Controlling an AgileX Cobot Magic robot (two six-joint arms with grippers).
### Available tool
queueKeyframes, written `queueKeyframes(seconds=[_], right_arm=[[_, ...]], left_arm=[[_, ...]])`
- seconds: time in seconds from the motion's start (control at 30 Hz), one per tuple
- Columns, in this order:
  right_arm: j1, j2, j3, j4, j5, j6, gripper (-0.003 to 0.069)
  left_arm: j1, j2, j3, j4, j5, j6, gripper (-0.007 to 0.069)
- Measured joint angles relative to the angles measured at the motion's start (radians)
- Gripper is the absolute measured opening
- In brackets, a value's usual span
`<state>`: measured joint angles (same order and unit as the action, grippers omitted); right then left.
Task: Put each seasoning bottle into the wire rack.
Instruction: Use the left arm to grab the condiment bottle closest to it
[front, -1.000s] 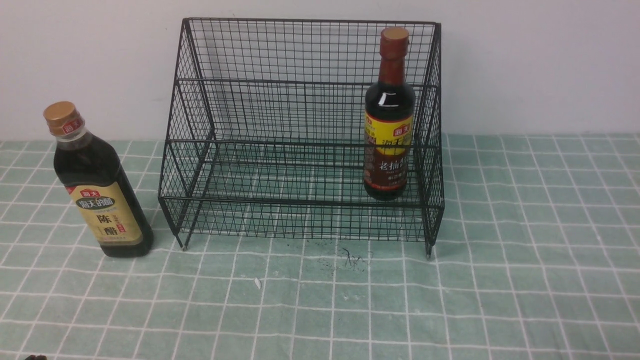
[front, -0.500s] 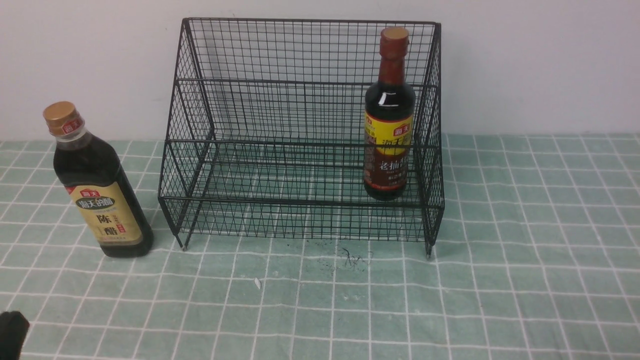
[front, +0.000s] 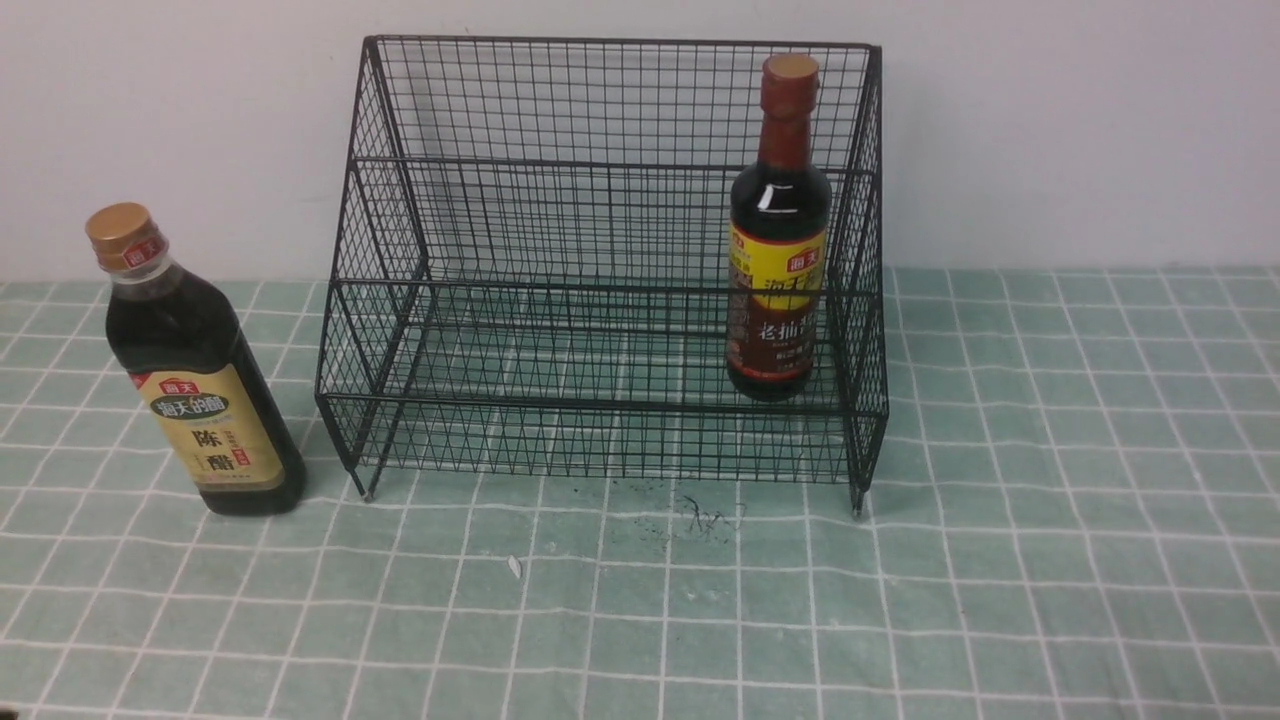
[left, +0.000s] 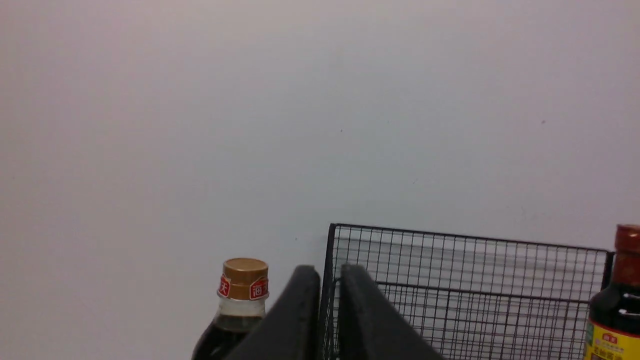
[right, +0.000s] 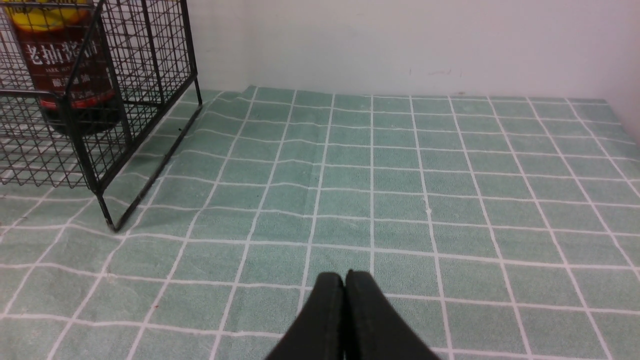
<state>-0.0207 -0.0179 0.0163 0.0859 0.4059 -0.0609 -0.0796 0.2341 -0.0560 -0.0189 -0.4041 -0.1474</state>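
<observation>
— Nearly gone from the front view is the dark shape that showed at its seven-to-eight o'clock corner half a second ago; only a dark sliver (front: 7, 715) remains. I take it for part of the left arm.

— And the left tool (left: 329, 274) itself?

— Its tips, together a second ago by my reading, now show a narrow gap. It has hold of nothing. The right tool (right: 344, 276) is closed, tips together, and it is empty too.

— Have the bottles moved?

— Not noticeably. The broad bottle (front: 205, 390) with the gold cap stands on the tabletop (front: 640, 620), at about ten o'clock from the robot, just beside the wire rack (front: 600, 405) at twelve. The slim-necked bottle (front: 780, 280) is upright inside the rack, towards its three o'clock end.

— So one bottle in, one to go?

— That's my judgement. The parting tips look like the start of a reach for the broad bottle, though the gap seems far too narrow to take its body yet.

— What does the next move need?

— Wider jaws, a level approach towards ten o'clock, then a lift high enough to clear the rack's front mesh. A low lift could catch the wire.
</observation>
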Motion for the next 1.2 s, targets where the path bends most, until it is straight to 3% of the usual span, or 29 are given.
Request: queueKeyframes(seconds=[0.13, 0.23, 0.27, 0.37, 0.47, 0.67, 0.83, 1.2], right_arm=[[0.000, 0.000, 0.000, 0.000, 0.000, 0.000, -0.0015], [0.000, 0.000, 0.000, 0.000, 0.000, 0.000, -0.0015], [0.000, 0.000, 0.000, 0.000, 0.000, 0.000, -0.0015], [0.000, 0.000, 0.000, 0.000, 0.000, 0.000, -0.0015], [0.000, 0.000, 0.000, 0.000, -0.001, 0.000, -0.0015], [0.000, 0.000, 0.000, 0.000, -0.001, 0.000, -0.0015], [0.000, 0.000, 0.000, 0.000, -0.002, 0.000, -0.0015], [0.000, 0.000, 0.000, 0.000, -0.002, 0.014, -0.0015]], left_arm=[[0.000, 0.185, -0.090, 0.000, -0.027, 0.026, 0.0191], [0.000, 0.410, -0.212, 0.000, -0.041, 0.046, 0.0371], [0.000, 0.421, -0.218, 0.000, -0.042, 0.046, 0.0380], [0.000, 0.585, -0.326, -0.026, -0.046, 0.078, 0.0510], [0.000, 0.695, -0.409, -0.114, -0.047, 0.147, 0.0575], [0.000, 0.850, -0.523, -0.337, -0.076, 0.352, 0.0593], [0.000, 0.964, -0.566, -0.434, -0.104, 0.457, 0.0592], [0.000, 1.191, -0.587, -0.464, -0.215, 0.478, 0.0574]])
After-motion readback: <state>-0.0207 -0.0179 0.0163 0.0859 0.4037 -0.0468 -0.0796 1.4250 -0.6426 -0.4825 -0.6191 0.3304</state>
